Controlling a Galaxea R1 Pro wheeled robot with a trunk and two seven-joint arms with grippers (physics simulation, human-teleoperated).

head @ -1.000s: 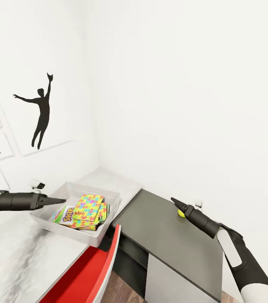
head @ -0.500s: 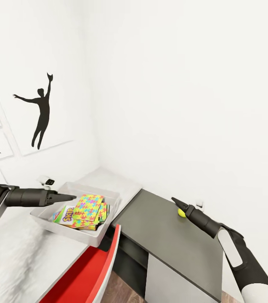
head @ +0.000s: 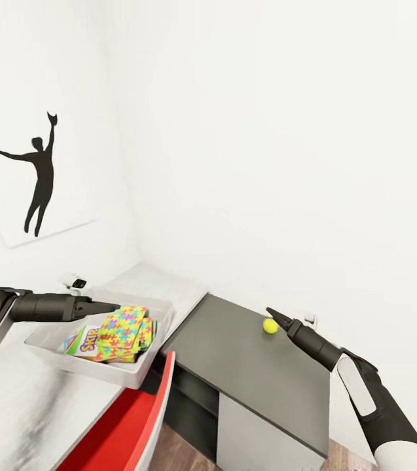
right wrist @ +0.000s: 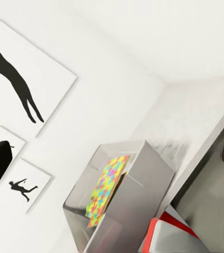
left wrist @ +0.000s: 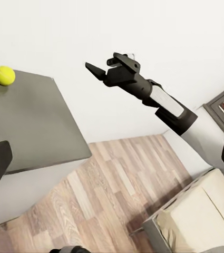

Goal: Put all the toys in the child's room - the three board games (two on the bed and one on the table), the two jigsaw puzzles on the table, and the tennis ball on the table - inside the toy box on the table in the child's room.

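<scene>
The tennis ball (head: 270, 325) is seen just beside the right gripper (head: 271, 313); neither gripper's finger state can be told.

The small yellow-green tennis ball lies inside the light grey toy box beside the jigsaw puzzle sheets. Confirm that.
Not so. The small yellow-green tennis ball lies on the dark grey table top, outside the light grey toy box, just off the right gripper. The head view shows it. The multicolour jigsaw puzzle sheets are in the box.

The word "SKIP" is read in purple letters on the cover of a board game (head: 85, 339) lying in the toy box (head: 87, 368), partly covered by a jigsaw puzzle (head: 122, 325). No other text can be read.
</scene>
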